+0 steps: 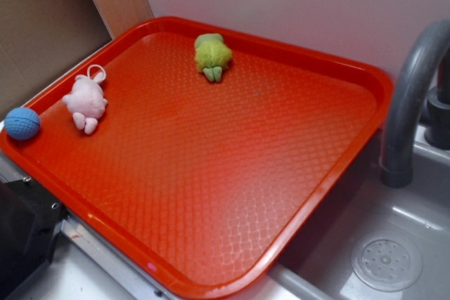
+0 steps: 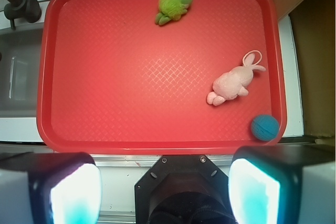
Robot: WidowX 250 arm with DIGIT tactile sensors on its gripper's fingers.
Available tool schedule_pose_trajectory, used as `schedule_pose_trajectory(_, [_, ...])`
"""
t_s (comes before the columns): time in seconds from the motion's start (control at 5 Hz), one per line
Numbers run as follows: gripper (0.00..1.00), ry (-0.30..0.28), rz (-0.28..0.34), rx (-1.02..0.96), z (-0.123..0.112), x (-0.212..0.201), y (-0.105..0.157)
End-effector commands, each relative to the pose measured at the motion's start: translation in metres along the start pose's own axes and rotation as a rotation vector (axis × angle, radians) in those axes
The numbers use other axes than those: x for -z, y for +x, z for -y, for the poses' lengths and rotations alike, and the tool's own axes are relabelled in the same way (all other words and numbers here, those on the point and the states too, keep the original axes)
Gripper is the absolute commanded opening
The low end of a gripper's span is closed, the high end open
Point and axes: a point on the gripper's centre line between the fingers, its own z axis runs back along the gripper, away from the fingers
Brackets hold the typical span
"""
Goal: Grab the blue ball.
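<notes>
A: Report the location of the blue ball (image 2: pixel 264 127).

B: It sits on the red tray (image 2: pixel 131 77), tucked into one corner against the raised rim. In the wrist view that corner is at lower right; in the exterior view it is at far left.

A: Nearest item?

B: The pink plush toy (image 2: pixel 232 83) lies near the ball along the same edge of the tray, not touching it. The green plush toy (image 2: pixel 174 4) lies well apart, close to the opposite rim.

A: Gripper condition?

B: The gripper (image 2: pixel 165 190) is spread wide. Both fingers (image 2: pixel 73 192) frame the bottom of the wrist view with nothing between them. It hangs off the tray, outside the near rim.

A: Any legible markings?

B: None can be read. A grey faucet (image 1: pixel 411 96) and sink (image 1: pixel 394 244) adjoin the tray.
</notes>
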Motion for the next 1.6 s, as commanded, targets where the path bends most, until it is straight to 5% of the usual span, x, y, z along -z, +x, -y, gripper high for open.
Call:
schedule_pose_trajectory(0.0, [1.00, 0.000, 0.000, 0.000, 0.000, 0.000, 0.000])
schedule_pose_trajectory(0.2, [1.00, -0.014, 0.002, 0.127, -0.022, 0.021, 0.008])
schedule_pose_trajectory(0.6, [1.00, 0.010, -0.120, 0.408, -0.063, 0.107, 0.008])
schedule_pose_trajectory(0.8, [1.00, 0.266, -0.161, 0.237, -0.101, 0.145, -0.002])
schedule_pose_trajectory(1.4, [1.00, 0.266, -0.161, 0.237, -0.101, 0.145, -0.002])
